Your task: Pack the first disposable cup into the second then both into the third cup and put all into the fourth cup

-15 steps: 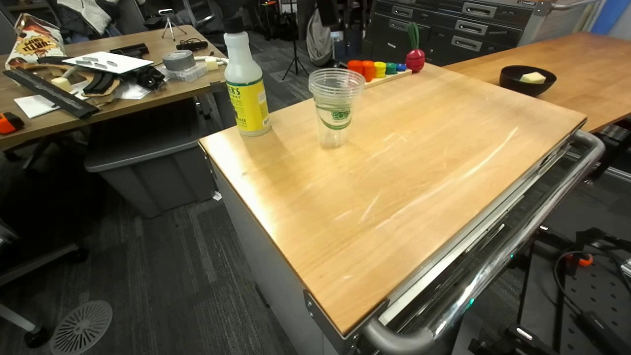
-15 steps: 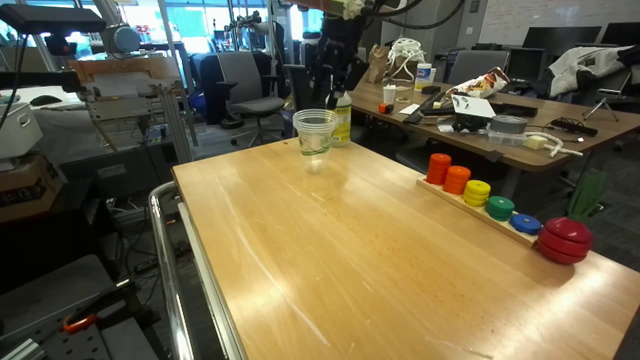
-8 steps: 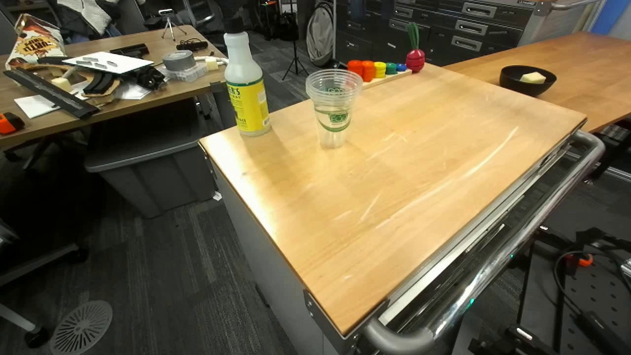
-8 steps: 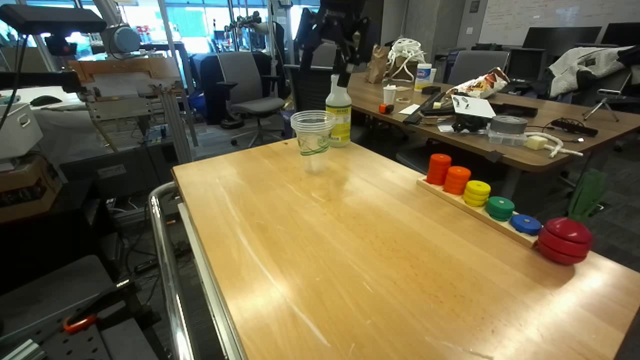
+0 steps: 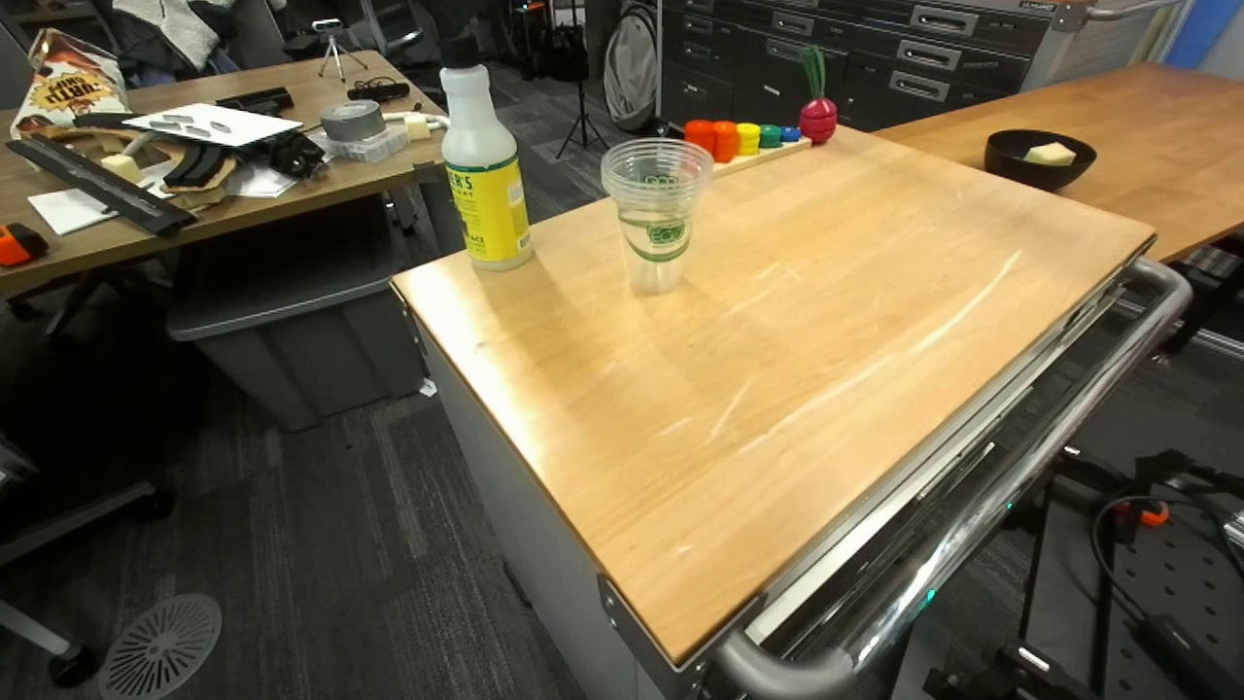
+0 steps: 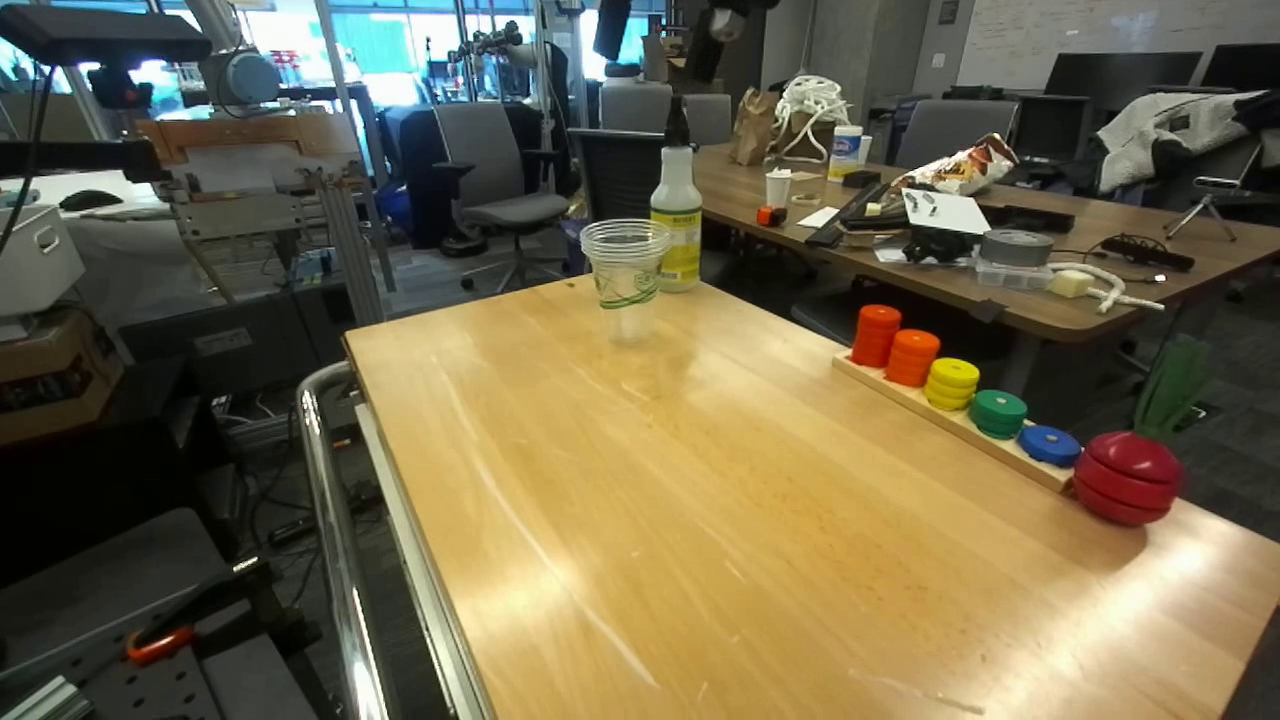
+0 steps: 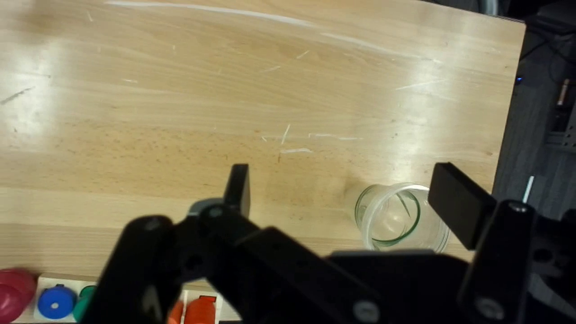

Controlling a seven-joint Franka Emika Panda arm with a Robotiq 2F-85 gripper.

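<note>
I've got the fingers [image 7: 461,204] spread wide above the bench [image 5: 797,379]. I see the nested cups [image 5: 657,214] standing upright near the yellow-labelled bottle [image 5: 491,185].

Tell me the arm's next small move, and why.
Probably lift the gripper up and away, leaving the stacked cups as they stand. They form one upright nest on the wooden table, though how many is hard to count, and the open jaws hang above and apart from them, holding nothing, so the packing looks finished.
</note>
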